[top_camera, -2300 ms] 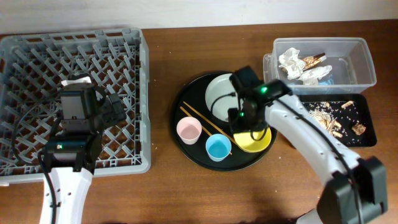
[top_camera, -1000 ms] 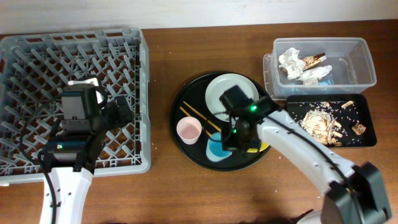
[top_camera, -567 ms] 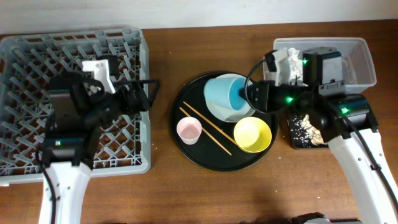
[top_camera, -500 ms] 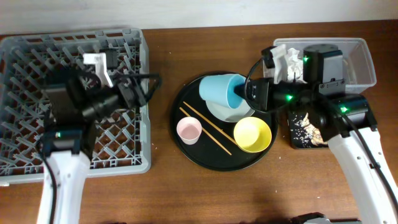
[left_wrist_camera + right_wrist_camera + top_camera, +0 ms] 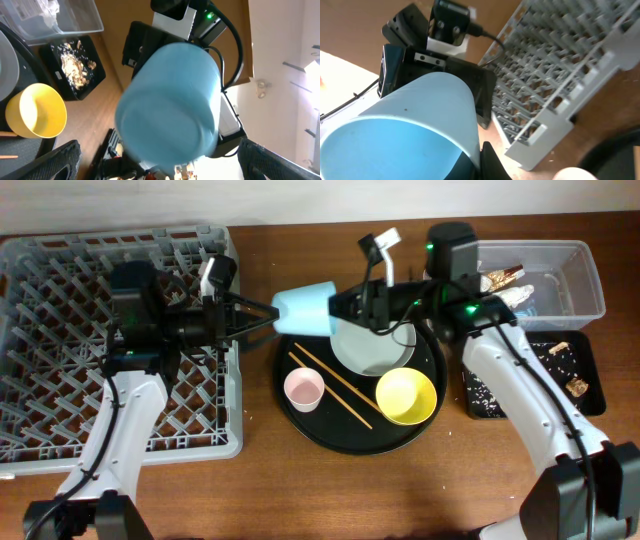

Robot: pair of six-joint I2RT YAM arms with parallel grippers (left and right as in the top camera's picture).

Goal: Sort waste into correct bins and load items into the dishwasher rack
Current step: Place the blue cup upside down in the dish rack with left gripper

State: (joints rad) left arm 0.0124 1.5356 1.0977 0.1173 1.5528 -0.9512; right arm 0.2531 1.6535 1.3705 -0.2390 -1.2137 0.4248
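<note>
We have one camera fixed above, looking straight down on the table (image 5: 300, 490) from far enough to take in the rack (image 5: 60, 260) at left, the tub (image 5: 590, 270) and black bin (image 5: 598, 380) at right, and both arms. The left wrist camera looks rightward, rolled sideways. The cup (image 5: 170, 105) is bottom-on and very near, filling mid-frame. Past it we see the right arm (image 5: 172, 22), bowl (image 5: 35, 110), black bin (image 5: 97, 75) and tub (image 5: 85, 20). The right wrist camera faces the opposite way, with the cup's (image 5: 415, 110) mouth close at lower left and the left arm (image 5: 445, 55) and rack (image 5: 560, 65) beyond. The cup (image 5: 303, 308) shows in all three views, and the wrist views face each other across it.
</note>
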